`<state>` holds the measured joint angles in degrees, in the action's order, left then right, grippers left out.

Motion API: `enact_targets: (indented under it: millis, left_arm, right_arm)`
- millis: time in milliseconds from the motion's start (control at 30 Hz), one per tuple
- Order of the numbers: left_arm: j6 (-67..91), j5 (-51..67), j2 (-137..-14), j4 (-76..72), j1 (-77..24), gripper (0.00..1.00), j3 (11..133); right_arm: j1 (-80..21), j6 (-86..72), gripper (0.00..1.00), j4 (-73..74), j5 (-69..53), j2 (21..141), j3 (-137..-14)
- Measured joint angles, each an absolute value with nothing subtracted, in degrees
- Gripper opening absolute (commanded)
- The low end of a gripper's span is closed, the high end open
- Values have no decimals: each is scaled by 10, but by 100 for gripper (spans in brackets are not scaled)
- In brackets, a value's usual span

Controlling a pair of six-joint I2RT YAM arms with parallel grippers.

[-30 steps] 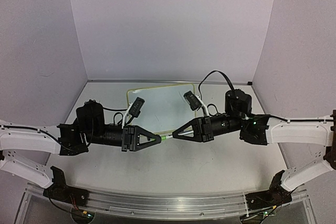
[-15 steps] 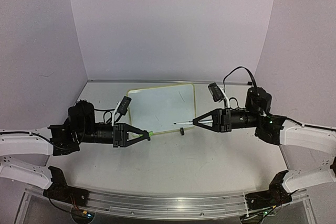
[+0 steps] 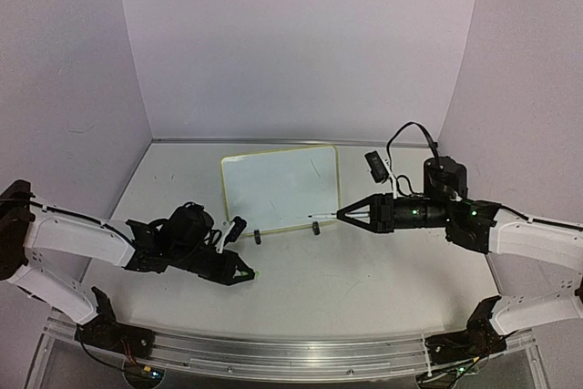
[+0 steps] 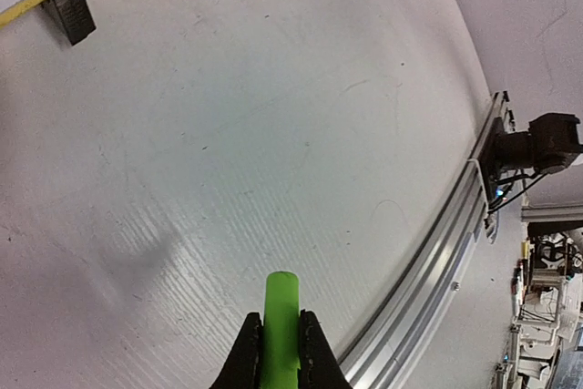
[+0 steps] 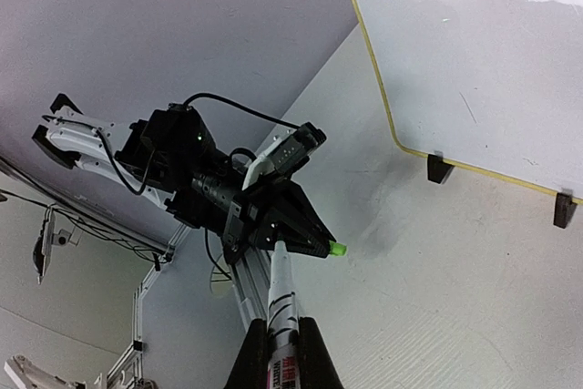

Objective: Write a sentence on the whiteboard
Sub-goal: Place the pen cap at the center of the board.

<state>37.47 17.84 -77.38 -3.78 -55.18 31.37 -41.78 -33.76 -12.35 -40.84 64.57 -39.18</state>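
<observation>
The whiteboard lies at the back middle of the table, its white face bare but for faint stray marks; the sentence is not in view. My left gripper hangs low over the front left of the table, shut on a green marker cap. In the right wrist view that cap pokes out of the left gripper's tip. My right gripper is shut on a white marker. The uncapped marker's tip points left, just off the board's front right corner.
Two black feet stand at the board's front edge; one foot shows in the left wrist view. An aluminium rail runs along the near table edge. Pale walls enclose the back and sides.
Cap and marker came apart. My left gripper drew back and down to the front left with the cap. My right gripper pulled right with the bare marker.
</observation>
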Motion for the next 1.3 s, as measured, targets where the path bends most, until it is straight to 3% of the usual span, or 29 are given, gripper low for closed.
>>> enact_targets:
  millis: [200, 533, 667, 1000, 1300]
  left_arm:
    - [373, 163, -827, -24, -552, 16, 314]
    - [374, 117, -835, 11, -552, 76, 318]
    - [377, 94, -817, 39, -551, 87, 322]
    - [365, 77, -728, 160, -490, 94, 351]
    - [249, 217, -724, 294, -305, 92, 522]
  right_arm:
    - [-431, -334, 0, -119, -380, 670, -392]
    - [-435, -329, 0, -111, -350, 678, -392]
    - [-439, -328, 0, -96, -324, 678, -392]
    - [-461, -325, 0, -65, -250, 676, -400]
    - [-504, -325, 0, -95, -233, 773, -464]
